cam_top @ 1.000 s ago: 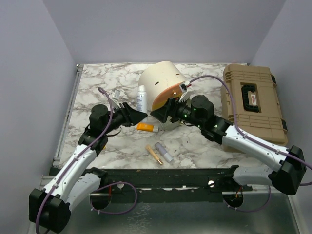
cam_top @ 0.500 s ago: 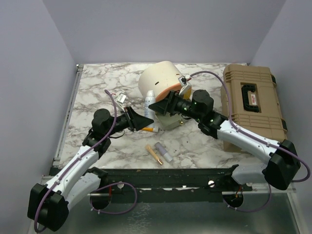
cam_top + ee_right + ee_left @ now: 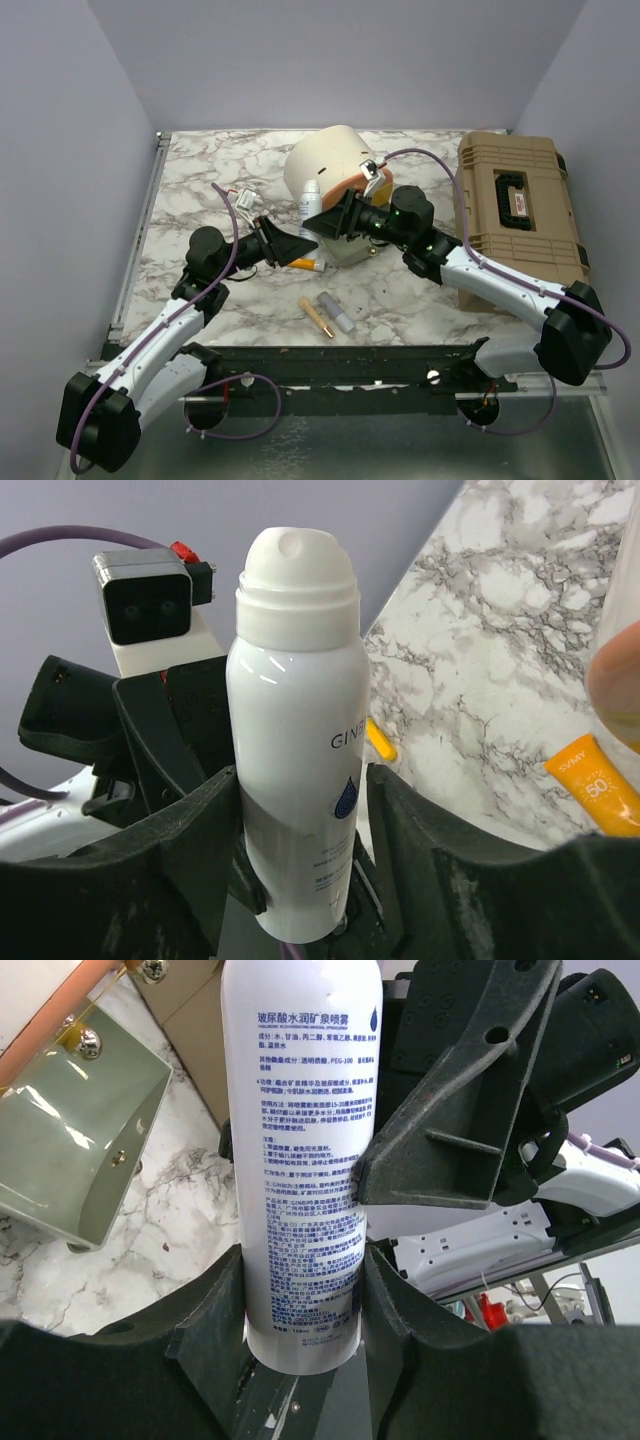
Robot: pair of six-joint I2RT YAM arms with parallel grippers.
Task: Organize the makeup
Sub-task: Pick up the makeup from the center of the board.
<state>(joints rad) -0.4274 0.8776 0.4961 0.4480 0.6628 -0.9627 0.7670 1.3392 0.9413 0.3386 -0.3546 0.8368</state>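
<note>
Left gripper (image 3: 305,1295) looks clamped and right gripper (image 3: 300,810) is still closing on the white spray bottle (image 3: 311,197), 8 o'clock of the round case (image 3: 330,160). Mistimed release or opposing pulls could drop it.

A marble table with makeup and boxes on it

The white and grey marble table (image 3: 200,170) holds a round cream-and-orange case (image 3: 325,160) at 12 o'clock and a big tan toolbox (image 3: 520,210) at 3 o'clock. A small white camera on the left gripper sits at 10 o'clock. An orange tube (image 3: 304,265) lies near the middle, a bit toward 8 o'clock. At 6 o'clock a gold tube (image 3: 316,317) and a lilac tube (image 3: 337,313) lie side by side, just apart.
</note>
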